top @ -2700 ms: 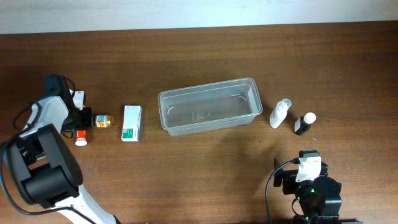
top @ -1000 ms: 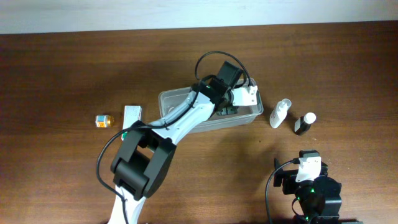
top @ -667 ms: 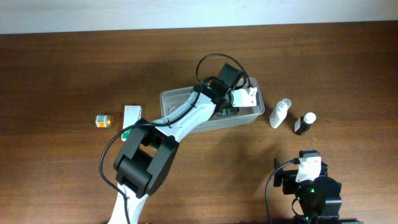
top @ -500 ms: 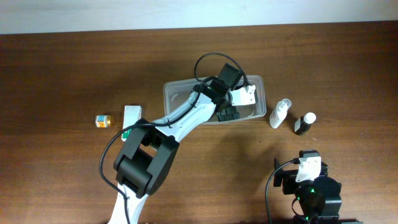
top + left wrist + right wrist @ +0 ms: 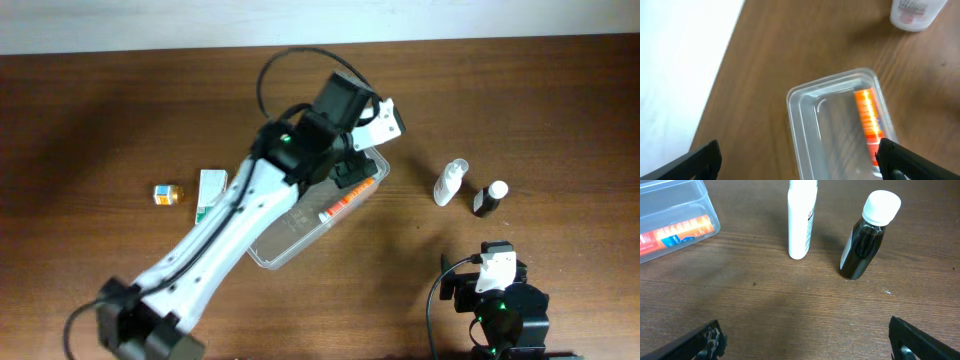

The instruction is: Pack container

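One container, one tube, two bottles, one jar, one carton

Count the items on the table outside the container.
4: a small orange bottle and a carton left of the container; a white bottle and a dark bottle right of it. The arm may hide more.

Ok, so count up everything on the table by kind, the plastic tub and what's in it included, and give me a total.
Bottles: 2, a white plastic bottle and a dark bottle with a white cap
Jars: 1, small amber jar
Cartons: 1, white-and-green carton
Tubes: 1, orange-and-white tube, lying inside the tub
Tubs: 1, clear plastic rectangular container
Total: 6
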You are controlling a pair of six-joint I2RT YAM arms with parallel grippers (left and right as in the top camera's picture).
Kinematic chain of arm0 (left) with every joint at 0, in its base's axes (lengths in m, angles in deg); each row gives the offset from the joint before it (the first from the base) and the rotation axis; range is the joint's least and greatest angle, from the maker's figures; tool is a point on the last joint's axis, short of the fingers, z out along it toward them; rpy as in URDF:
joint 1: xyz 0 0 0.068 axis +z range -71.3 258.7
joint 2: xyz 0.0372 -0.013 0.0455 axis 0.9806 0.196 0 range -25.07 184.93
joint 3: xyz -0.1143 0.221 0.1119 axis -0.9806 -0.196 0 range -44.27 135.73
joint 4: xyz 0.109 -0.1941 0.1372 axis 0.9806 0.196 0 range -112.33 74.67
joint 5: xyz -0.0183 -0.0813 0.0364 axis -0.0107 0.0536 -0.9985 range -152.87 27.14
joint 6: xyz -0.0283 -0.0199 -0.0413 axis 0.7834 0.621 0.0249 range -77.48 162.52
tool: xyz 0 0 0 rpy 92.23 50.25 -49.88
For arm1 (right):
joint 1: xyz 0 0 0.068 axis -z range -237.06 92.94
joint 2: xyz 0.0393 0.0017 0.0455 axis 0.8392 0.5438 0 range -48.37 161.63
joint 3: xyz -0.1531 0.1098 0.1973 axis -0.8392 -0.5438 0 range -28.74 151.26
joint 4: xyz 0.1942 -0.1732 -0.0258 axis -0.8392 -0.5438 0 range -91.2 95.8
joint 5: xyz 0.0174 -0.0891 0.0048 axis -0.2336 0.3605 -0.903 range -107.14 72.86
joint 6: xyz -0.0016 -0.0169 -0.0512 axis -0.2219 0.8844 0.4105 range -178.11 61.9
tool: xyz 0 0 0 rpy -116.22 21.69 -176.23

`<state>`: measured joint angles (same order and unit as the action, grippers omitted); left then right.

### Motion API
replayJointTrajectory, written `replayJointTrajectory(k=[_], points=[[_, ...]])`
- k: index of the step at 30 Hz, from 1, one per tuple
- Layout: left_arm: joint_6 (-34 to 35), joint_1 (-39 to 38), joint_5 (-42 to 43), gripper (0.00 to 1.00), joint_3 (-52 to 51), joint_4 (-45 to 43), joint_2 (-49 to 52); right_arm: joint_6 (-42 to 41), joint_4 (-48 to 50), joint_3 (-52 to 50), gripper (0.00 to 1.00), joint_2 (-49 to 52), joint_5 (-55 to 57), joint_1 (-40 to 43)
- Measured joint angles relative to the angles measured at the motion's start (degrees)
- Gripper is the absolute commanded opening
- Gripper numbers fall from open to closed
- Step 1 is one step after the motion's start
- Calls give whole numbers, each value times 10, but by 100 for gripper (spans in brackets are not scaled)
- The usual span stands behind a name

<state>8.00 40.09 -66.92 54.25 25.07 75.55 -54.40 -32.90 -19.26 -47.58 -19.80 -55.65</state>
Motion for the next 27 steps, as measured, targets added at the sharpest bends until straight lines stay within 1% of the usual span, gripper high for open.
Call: replayJointTrajectory(k=[2, 3, 5, 6, 7, 8, 10, 13, 14, 15, 16, 18, 20, 21, 23, 24, 25, 26, 27], points=[[11, 0, 8, 100, 0, 17, -2, 0, 0, 0, 98, 0, 0, 0], [20, 0, 9, 97, 0, 24, 1, 0, 0, 0, 98, 0, 0, 0], [57, 3, 12, 83, -1, 35, 8, 0, 0, 0, 99, 0, 0, 0], [78, 8, 13, 81, -1, 48, 8, 0, 0, 0, 98, 0, 0, 0], [101, 14, 13, 76, -1, 58, 9, 0, 0, 0, 98, 0, 0, 0], [125, 22, 12, 69, -1, 71, 9, 0, 0, 0, 98, 0, 0, 0], [179, 47, 10, 46, -1, 106, 9, 0, 0, 0, 98, 0, 0, 0], [252, 98, 10, 33, -1, 180, 9, 0, 0, 0, 98, 0, 0, 0], [294, 129, 10, 16, -1, 226, 9, 0, 0, 0, 98, 0, 0, 0], [307, 141, 10, 5, -2, 241, 9, 0, 0, 0, 98, 0, 0, 0], [331, 161, 8, 1, -3, 263, 9, 0, 0, 0, 98, 0, 0, 0], [368, 195, 9, 1, -8, 321, 10, 0, 0, 0, 98, 0, 0, 0], [400, 220, 9, 1, -21, 356, 10, 0, 0, 0, 98, 0, 0, 0], [415, 231, 10, 7, -37, 367, 10, 0, 0, 0, 99, 0, 0, 0], [425, 234, 12, 13, -57, 365, 10, 0, 0, 0, 98, 0, 0, 0], [432, 234, 17, 16, -87, 334, 8, 0, 0, 0, 98, 0, 0, 0], [434, 233, 22, 25, -107, 315, 10, 0, 0, 0, 98, 0, 0, 0], [437, 233, 28, 44, -125, 294, 10, 0, 0, 0, 98, 0, 0, 0], [440, 233, 38, 53, -146, 273, 12, 0, 0, 0, 98, 0, 0, 0]])
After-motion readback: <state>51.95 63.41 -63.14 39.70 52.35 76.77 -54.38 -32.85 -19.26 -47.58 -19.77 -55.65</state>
